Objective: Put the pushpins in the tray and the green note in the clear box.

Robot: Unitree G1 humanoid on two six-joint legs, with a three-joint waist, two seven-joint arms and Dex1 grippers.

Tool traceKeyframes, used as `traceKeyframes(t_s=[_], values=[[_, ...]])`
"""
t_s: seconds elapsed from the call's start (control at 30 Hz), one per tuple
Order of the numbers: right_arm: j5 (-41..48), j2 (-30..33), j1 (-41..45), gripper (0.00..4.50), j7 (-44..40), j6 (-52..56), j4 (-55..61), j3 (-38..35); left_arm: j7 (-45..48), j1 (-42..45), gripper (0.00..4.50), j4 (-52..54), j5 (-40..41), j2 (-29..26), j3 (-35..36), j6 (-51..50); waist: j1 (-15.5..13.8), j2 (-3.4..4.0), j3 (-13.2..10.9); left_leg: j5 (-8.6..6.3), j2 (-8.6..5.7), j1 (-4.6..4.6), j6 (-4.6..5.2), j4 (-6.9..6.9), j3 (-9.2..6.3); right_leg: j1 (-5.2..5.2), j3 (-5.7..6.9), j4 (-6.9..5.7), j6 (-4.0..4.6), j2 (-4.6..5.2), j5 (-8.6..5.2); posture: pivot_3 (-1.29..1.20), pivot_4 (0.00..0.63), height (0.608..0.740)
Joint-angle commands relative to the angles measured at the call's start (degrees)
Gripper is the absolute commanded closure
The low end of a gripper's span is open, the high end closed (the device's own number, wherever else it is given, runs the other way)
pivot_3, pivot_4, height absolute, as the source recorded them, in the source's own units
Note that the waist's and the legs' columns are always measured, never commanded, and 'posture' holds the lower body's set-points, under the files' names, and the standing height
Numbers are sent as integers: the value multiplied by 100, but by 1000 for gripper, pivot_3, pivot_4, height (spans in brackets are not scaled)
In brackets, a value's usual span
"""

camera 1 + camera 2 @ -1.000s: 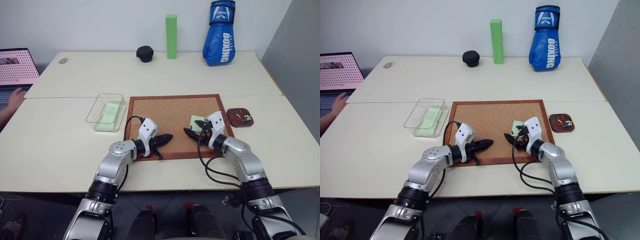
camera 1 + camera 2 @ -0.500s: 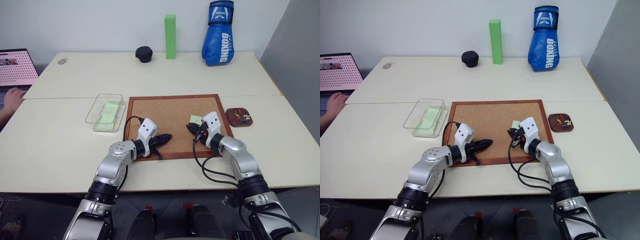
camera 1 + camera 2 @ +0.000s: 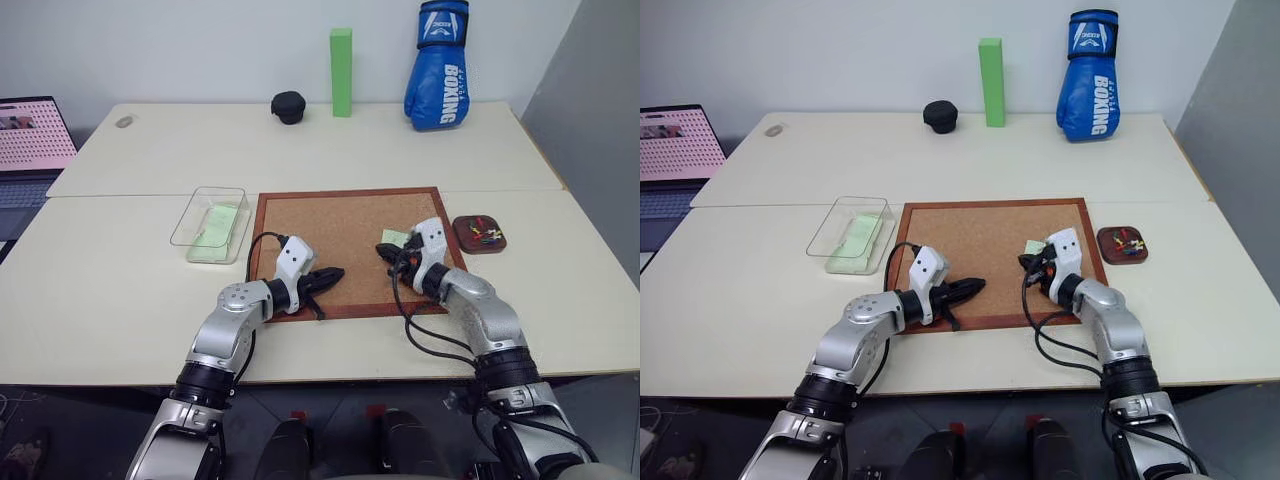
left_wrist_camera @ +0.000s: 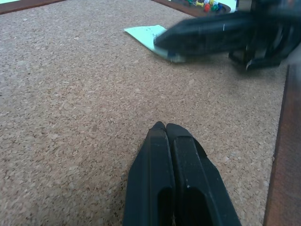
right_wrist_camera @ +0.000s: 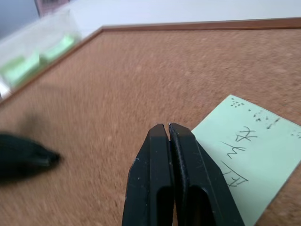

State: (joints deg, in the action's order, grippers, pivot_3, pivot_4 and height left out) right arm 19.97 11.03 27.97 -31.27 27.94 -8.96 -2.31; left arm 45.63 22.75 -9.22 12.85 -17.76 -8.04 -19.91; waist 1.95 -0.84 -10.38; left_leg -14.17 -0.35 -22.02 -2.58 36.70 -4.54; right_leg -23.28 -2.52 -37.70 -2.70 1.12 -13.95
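The right gripper (image 5: 168, 128) has its two black fingers (image 5: 155, 155) pressed tight together with nothing between them. Their tips sit at the edge of the small pale green paper note (image 5: 249, 150), which has handwriting on it. The note lies flat on the big brown corkboard with a wooden frame (image 3: 335, 222), near its right side.

The left gripper (image 4: 165, 126) also has its fingers (image 4: 153, 160) squeezed shut on nothing. It hovers low over the near part of the corkboard and points across toward the right gripper. The two are well apart.

The small dark reddish-brown tray (image 3: 479, 234) sits on the pale worktop (image 3: 120, 280) just to the right of the corkboard. The tiny coloured pushpins (image 3: 484, 234) lie in it.

The clear plastic box (image 3: 210, 224) sits just to the left of the corkboard, with something pale green inside.

At the far edge of the worktop stand a tall bright green block (image 3: 341, 58), a blue boxing glove (image 3: 438, 66) and a small round black case (image 3: 288, 107).
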Motion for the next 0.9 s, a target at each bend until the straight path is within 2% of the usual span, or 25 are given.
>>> traceKeyframes(t_s=[0.03, 0.37, 0.57, 0.67, 0.9], values=[[559, 21, 266, 4460, 201, 560, 650, -434, -14, -95, 4500, -26, -15, -14, -29, -86, 1, 0, 0, 0, 0, 0, 0, 0, 0, 0, 0, 1, 0, 0, 0, 0, 150, 740], [884, 27, 338, 4460, 429, 1049, 1011, -547, -2, 20, 4500, -143, -29, 17, -35, -49, 0, 0, 0, 0, 0, 1, 0, -3, 1, 0, 2, 3, 1, -1, -1, 0, 150, 740], [1021, 47, 284, 4460, 477, 1245, 1243, -542, -32, 219, 4500, -62, 226, 129, 162, -275, 3, -1, 0, 0, 0, 1, 0, -2, 0, 1, 3, 3, 0, -1, 0, 0, 150, 740], [1195, 50, 264, 4460, 523, 1534, 1480, -588, 239, 563, 4500, 94, 97, 30, 95, 291, 2, -4, -8, 0, 0, -4, 0, -3, -1, -2, 5, 4, 0, -1, -1, 0, 150, 740], [1366, 226, 240, 4500, 479, 1896, 1675, -556, 1134, 1346, 3284, -406, -156, -315, -125, 1561, -6, -7, -10, 0, -2, -59, -1, -2, -4, -44, 9, 12, 1, 0, 1, 0, 150, 740]])
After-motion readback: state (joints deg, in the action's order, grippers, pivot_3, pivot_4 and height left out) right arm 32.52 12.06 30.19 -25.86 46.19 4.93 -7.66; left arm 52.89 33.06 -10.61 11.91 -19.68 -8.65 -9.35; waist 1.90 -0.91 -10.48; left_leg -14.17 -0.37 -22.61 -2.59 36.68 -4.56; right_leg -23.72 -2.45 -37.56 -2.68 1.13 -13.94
